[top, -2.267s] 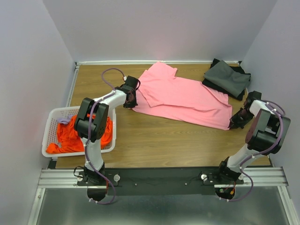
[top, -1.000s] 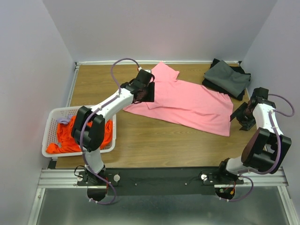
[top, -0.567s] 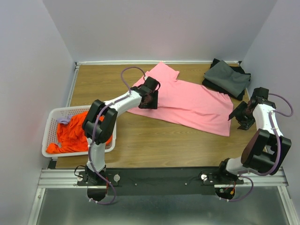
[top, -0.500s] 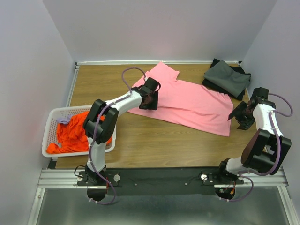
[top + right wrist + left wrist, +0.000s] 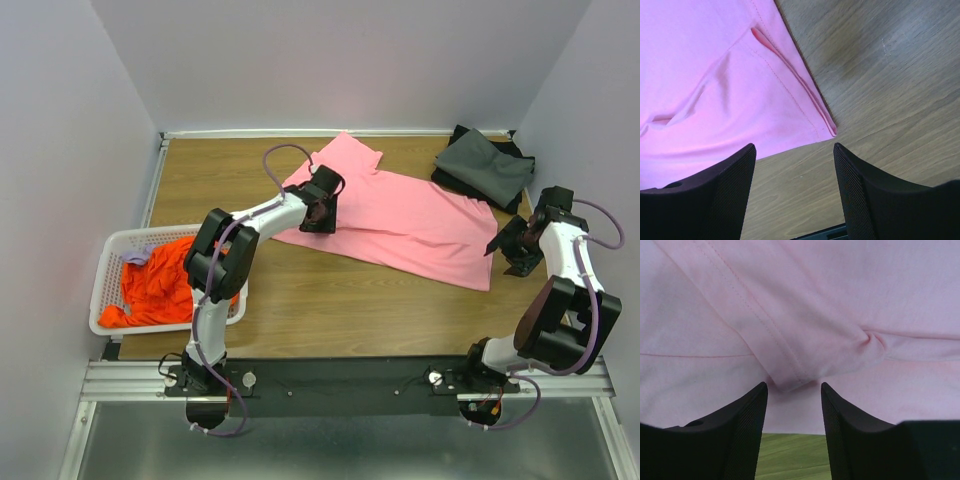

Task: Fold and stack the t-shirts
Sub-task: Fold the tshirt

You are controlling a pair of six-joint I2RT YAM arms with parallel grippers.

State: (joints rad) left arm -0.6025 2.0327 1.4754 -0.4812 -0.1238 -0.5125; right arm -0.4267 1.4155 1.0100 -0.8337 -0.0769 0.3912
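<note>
A light pink t-shirt [image 5: 410,215] lies spread across the middle of the table. My left gripper [image 5: 322,210] is down at its left edge and is open. In the left wrist view a folded hem corner [image 5: 790,380] of the pink t-shirt [image 5: 850,295] sits just ahead of the gripper [image 5: 793,388], with nothing between the fingers [image 5: 747,422]. My right gripper [image 5: 505,250] is partly open beside the shirt's near right corner [image 5: 830,131], over bare wood, with its fingertips [image 5: 852,165] apart from the cloth. Dark grey t-shirts [image 5: 485,168] lie folded at the back right. An orange t-shirt [image 5: 165,285] fills the basket.
A white slotted basket [image 5: 108,270] stands at the left edge of the wooden table [image 5: 340,300], holding the orange shirt and a bit of lilac cloth [image 5: 135,257]. Walls close in on the back, left and right. The black arm rail [image 5: 330,380] runs along the near edge.
My left gripper shifted right onto the pink shirt's left edge, and its elbow swung right. The right arm lifted away from the shirt's corner earlier and has since stayed still.
</note>
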